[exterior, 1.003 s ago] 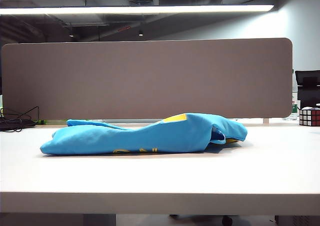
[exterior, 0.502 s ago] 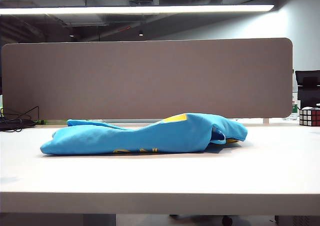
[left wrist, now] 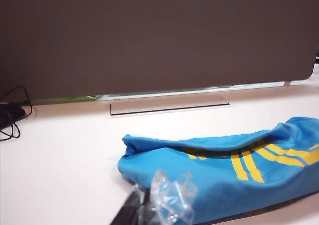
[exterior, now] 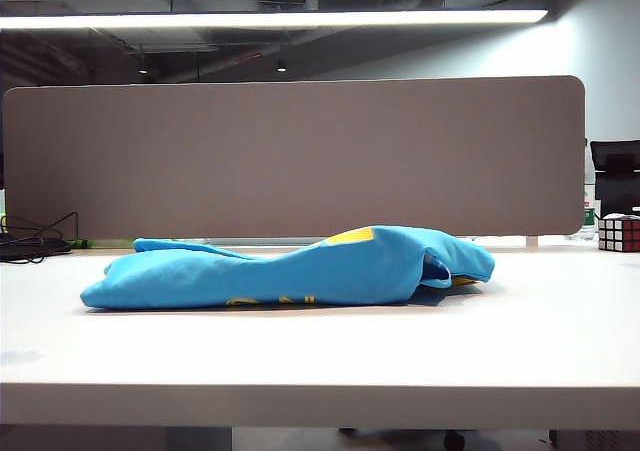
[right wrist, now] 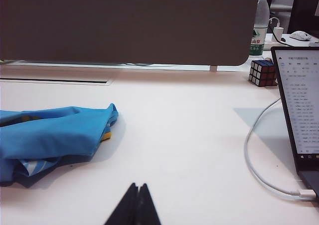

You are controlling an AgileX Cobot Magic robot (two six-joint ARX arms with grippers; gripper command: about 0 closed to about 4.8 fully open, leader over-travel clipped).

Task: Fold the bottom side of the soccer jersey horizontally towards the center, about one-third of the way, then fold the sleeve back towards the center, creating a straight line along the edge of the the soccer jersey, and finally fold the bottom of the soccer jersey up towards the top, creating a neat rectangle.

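Currently, the scene by parts:
Soccer jersey: the soccer jersey (exterior: 290, 267) lies folded into a long, low bundle near the middle of the white table (exterior: 320, 356); its plain sky-blue side faces outward; a yellow patch shows on top toward the right end, and bits of yellow print peek out along the lower edge; the right end bulges and gapes slightly, the left end tapers flat.
Jersey, left wrist view: the bundle (left wrist: 234, 170) shows paired yellow stripes across the blue cloth; its rolled end sits just beyond the gripper.
Jersey, right wrist view: only one end (right wrist: 55, 135) is seen, with a little yellow trim at the fold; it lies well apart from the gripper.
Left gripper: the left gripper (left wrist: 133, 212) is seen only as a dark tip with crinkled clear plastic on it; fingers pressed together, holding nothing; it hangs close to the jersey's end, though contact cannot be judged.
Right gripper: the right gripper (right wrist: 135, 205) has its two dark fingers closed tip to tip, empty, over bare tabletop.
Exterior view: neither arm appears.
Divider: a brown-grey panel (exterior: 300, 156) stands along the table's far edge.
Right side: a puzzle cube (right wrist: 262, 72), a bottle (right wrist: 259, 25), a laptop (right wrist: 299, 105) and its white cable (right wrist: 259, 155).
Left side: black cables (left wrist: 12, 115) by the panel.
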